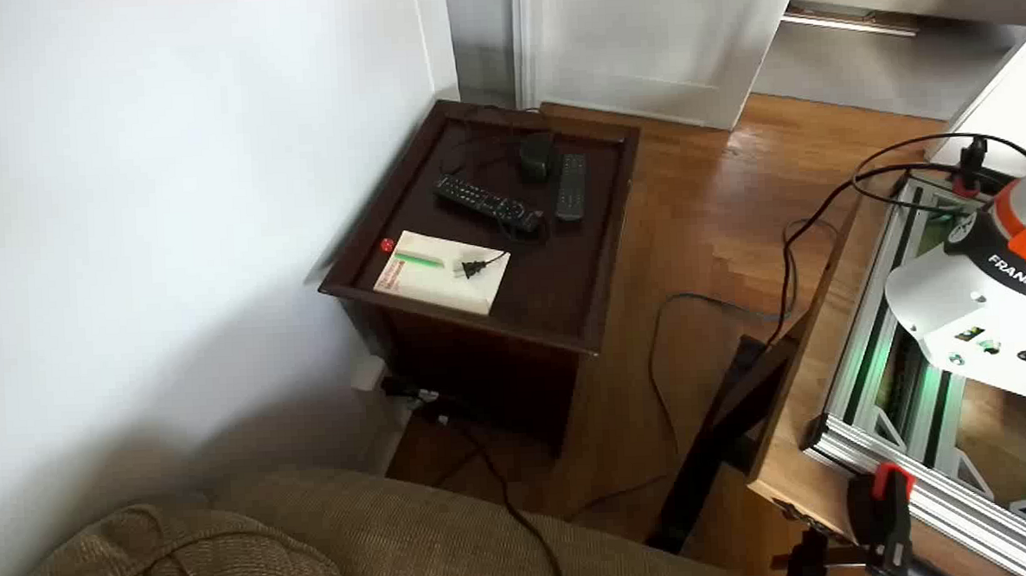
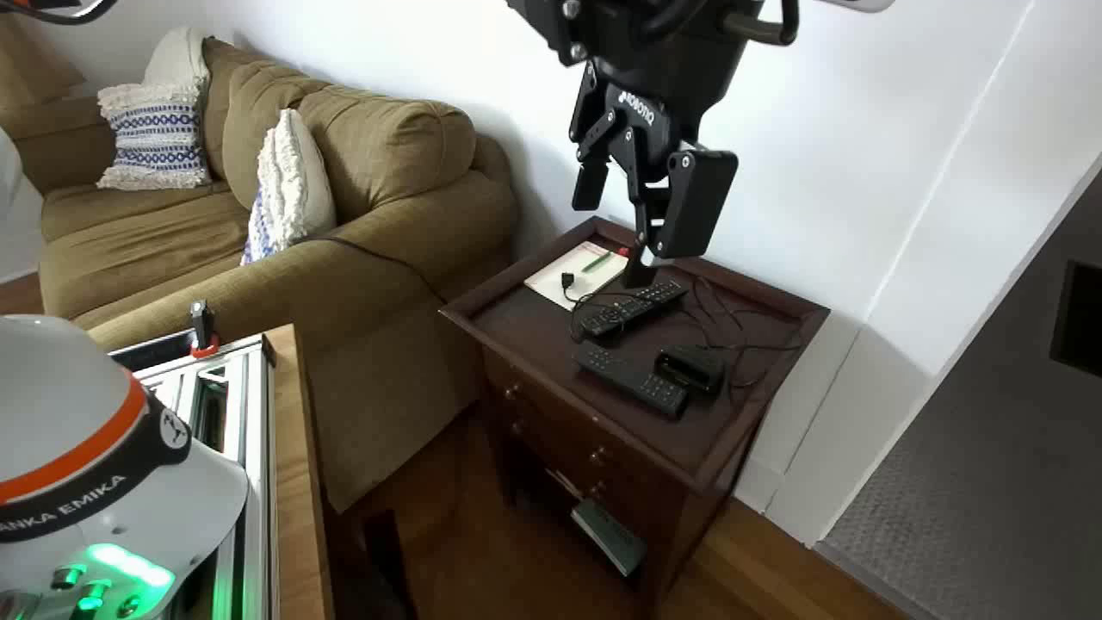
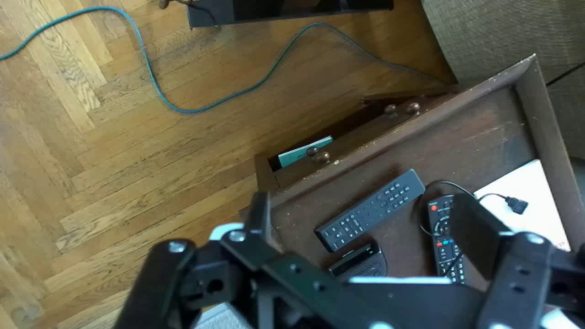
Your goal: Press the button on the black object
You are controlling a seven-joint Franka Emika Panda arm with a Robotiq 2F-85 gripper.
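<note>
Jaws, nearest my wrist camera: spread wide | Worktop: bears black box, just beside slim black remote; red-keyed black remote near both | Task's object: which of these, I cannot tell

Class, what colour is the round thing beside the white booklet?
The round thing is red, clearest in an exterior view.
</note>
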